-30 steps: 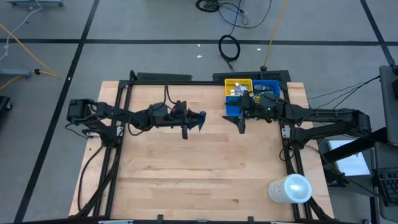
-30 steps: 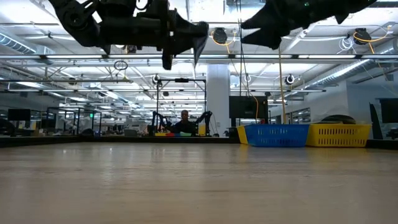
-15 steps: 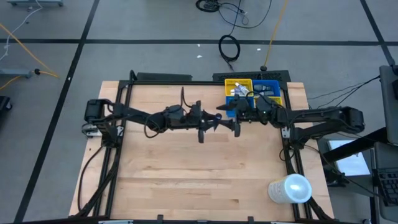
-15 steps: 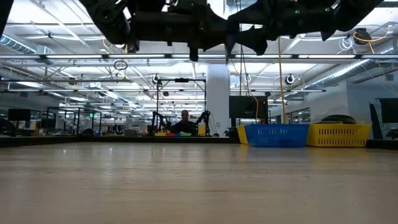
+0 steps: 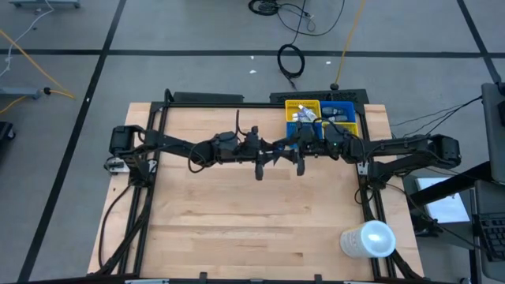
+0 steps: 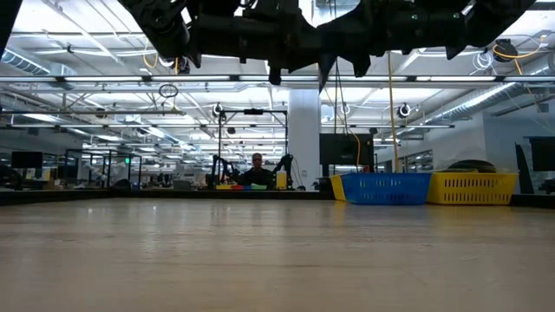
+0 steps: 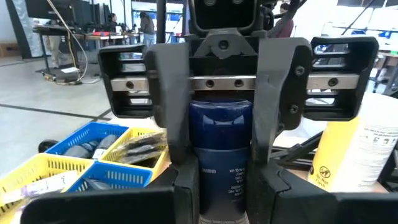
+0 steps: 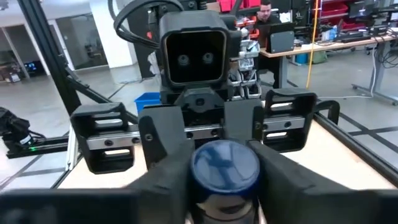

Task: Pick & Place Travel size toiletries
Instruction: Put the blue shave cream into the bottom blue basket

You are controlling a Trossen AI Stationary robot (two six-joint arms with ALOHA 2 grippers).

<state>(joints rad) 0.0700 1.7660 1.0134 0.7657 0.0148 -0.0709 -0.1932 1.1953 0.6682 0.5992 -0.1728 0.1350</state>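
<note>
Two grippers meet nose to nose above the middle of the table, and one blue bottle (image 7: 221, 143) sits between them. Your left gripper (image 5: 271, 151) is clamped on the bottle's lower end, its pads pressed to either side. The right gripper (image 5: 291, 148) faces it and brackets the same bottle higher up. Whether that gripper has actually closed on the bottle, I cannot tell. The right wrist view looks at the bottle's round end (image 8: 225, 167), so the bottle lies along the line joining the two arms, well above the wood.

This looks like a mid-air handover, so treat the grip exchange as the whole job. Get a firm squeeze from the right gripper on the straight wall of the bottle, not on its shoulder. Only then open the left one, and draw it straight back along the bottle's axis so it cannot drag or tilt the load. A smooth plastic cylinder is likely to slip or rotate under a light pinch.

Beyond the right arm, at the table's far edge, stand the yellow and blue bins (image 5: 353, 124), with other small toiletries (image 5: 304, 115) lying in them. The white cylinder (image 5: 368, 239) stands well apart at the near right corner.
</note>
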